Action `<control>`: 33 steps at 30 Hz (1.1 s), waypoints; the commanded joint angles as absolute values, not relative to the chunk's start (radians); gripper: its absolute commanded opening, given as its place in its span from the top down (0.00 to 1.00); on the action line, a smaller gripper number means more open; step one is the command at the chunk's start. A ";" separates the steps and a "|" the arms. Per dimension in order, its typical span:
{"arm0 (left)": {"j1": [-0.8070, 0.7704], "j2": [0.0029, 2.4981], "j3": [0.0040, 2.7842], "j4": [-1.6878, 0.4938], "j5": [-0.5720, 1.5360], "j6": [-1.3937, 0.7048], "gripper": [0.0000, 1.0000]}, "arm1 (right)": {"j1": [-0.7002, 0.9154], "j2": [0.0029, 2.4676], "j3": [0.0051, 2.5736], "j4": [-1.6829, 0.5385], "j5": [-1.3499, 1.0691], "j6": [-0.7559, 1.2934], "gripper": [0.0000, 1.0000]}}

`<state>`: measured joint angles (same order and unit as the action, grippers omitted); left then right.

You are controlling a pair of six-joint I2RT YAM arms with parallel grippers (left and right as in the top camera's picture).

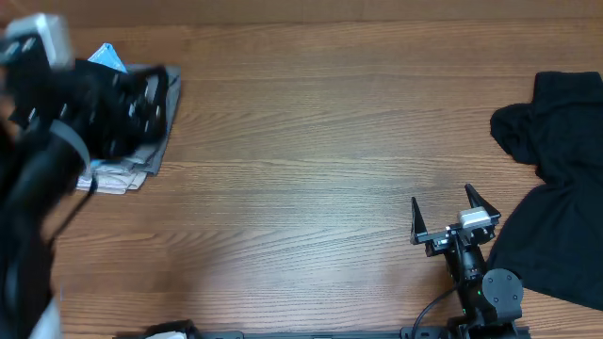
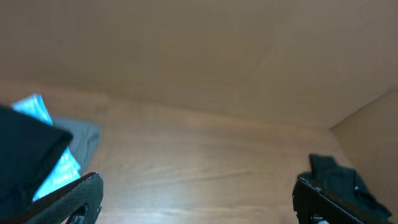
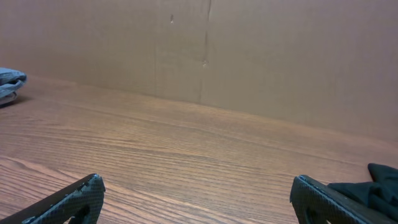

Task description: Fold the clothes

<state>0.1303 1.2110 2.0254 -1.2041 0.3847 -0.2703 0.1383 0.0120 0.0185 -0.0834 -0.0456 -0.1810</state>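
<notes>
A crumpled heap of black clothes (image 1: 558, 179) lies at the table's right edge. It shows as a dark lump far right in the left wrist view (image 2: 339, 176) and beside the right finger in the right wrist view (image 3: 380, 182). My right gripper (image 1: 454, 213) stands open just left of the heap, with only bare wood between its fingers (image 3: 199, 200). My left gripper (image 1: 141, 99), blurred, hovers over a stack of garments at the far left. It is open and empty (image 2: 202, 200). Black fabric (image 2: 25, 165) lies on that stack.
The stack at the back left holds a light-blue garment (image 2: 59, 168) over grey and beige folded pieces (image 1: 127, 174); its grey edge (image 3: 9, 81) shows far left in the right wrist view. A brown wall (image 3: 205, 50) runs along the table's far side.
</notes>
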 commanded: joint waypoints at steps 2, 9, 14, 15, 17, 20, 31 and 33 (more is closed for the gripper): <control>0.089 1.060 1.967 -1.205 0.382 -0.276 0.00 | 0.139 0.004 0.008 -0.081 -0.045 -0.184 0.00; 0.052 0.763 1.746 -1.205 0.382 -0.276 0.00 | 0.139 0.004 0.008 -0.081 -0.045 -0.184 0.00; 0.052 0.532 1.481 -1.205 0.385 -0.277 0.00 | 0.139 0.004 0.008 -0.081 -0.045 -0.184 0.00; 0.052 0.484 1.419 -1.204 0.392 -0.279 0.00 | 0.139 0.004 0.008 -0.081 -0.045 -0.184 0.00; 0.052 0.405 1.312 -1.203 0.392 -0.298 0.00 | 0.139 0.004 0.008 -0.081 -0.045 -0.184 0.00; 0.052 0.291 1.139 -1.192 0.382 -0.300 0.00 | 0.139 0.004 0.008 -0.081 -0.045 -0.184 0.00; 0.052 0.037 0.611 -0.766 0.333 -0.299 0.00 | 0.139 0.004 0.008 -0.081 -0.045 -0.184 0.00; 0.052 0.010 0.539 -0.672 0.330 -0.299 0.00 | 0.139 0.004 0.008 -0.081 -0.045 -0.184 0.00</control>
